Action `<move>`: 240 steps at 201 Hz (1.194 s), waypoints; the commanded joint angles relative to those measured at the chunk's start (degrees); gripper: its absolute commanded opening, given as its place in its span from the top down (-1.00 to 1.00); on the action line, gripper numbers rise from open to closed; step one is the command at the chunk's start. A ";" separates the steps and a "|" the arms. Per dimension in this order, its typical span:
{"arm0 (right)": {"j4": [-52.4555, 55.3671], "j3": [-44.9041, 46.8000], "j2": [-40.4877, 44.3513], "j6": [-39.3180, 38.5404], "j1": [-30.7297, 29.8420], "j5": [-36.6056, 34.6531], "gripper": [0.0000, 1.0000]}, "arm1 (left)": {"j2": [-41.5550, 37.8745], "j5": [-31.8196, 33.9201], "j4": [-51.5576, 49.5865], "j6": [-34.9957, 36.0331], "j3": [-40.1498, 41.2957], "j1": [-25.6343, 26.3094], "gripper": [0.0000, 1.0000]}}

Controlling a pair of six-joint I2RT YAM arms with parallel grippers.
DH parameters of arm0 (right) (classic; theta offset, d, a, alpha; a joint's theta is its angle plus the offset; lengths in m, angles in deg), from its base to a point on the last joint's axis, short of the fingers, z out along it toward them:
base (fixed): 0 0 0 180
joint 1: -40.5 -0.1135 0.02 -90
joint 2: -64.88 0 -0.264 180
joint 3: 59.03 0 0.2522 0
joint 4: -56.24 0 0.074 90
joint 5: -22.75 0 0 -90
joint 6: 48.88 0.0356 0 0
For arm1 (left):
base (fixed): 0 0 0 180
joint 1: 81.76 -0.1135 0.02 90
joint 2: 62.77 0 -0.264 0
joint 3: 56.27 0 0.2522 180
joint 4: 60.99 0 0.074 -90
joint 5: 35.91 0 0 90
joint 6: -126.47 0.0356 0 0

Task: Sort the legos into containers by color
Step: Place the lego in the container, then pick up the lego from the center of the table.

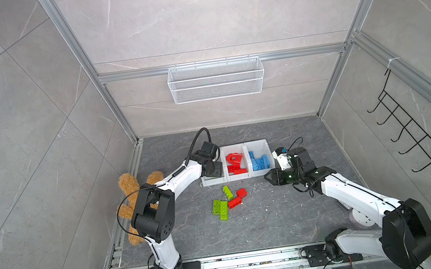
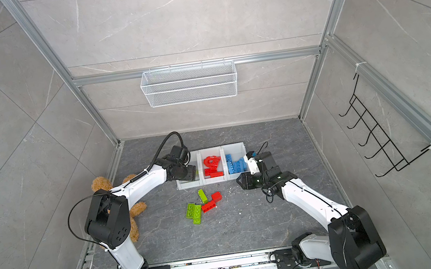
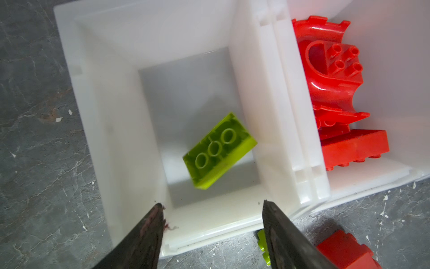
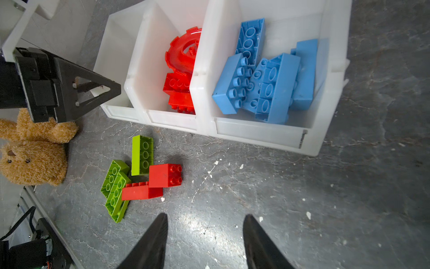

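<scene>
**Left tool** [image 3: 211, 203]: jaws wide, holding nothing, poised over the end bin [image 3: 111, 121].

**Directly beneath the left tool, inside that bin:** one green brick [image 3: 220, 150], tilted and blurred, touching neither jaw. We cannot tell whether it rests on the bin floor.

**Right tool** [image 4: 206, 215]: jaws apart, empty, low over the bare surface [image 4: 290, 198].

**Middle bin** [image 4: 171, 117], just beside the left tool: red bricks [image 4: 179, 86], the arch piece among them.

**Far bin** [image 4: 258, 132], ahead of the right tool: blue bricks [image 4: 267, 81]. We see no blue outside it.

**Loose on the surface, between the two tools and in front of the bins:** three green bricks [image 4: 142, 154] and two red bricks [image 4: 165, 174], huddled and touching.

**Progress, as we judge it:** blue is finished, red is mostly in and green is barely begun. Five bricks are left to sort.
</scene>
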 commanded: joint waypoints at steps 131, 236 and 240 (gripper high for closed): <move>-1.14 1.63 -1.61 1.32 -0.37 1.72 -0.08 | -28.22 -1.12 -6.37 -13.66 29.87 7.67 -0.17; -1.20 3.64 -0.79 2.01 -0.44 0.57 -0.08 | -21.07 -2.74 0.65 -12.37 30.04 11.33 -0.17; -1.16 3.75 -0.63 1.99 -0.47 0.56 -0.08 | -20.97 -2.70 0.67 -12.31 30.07 11.41 -0.17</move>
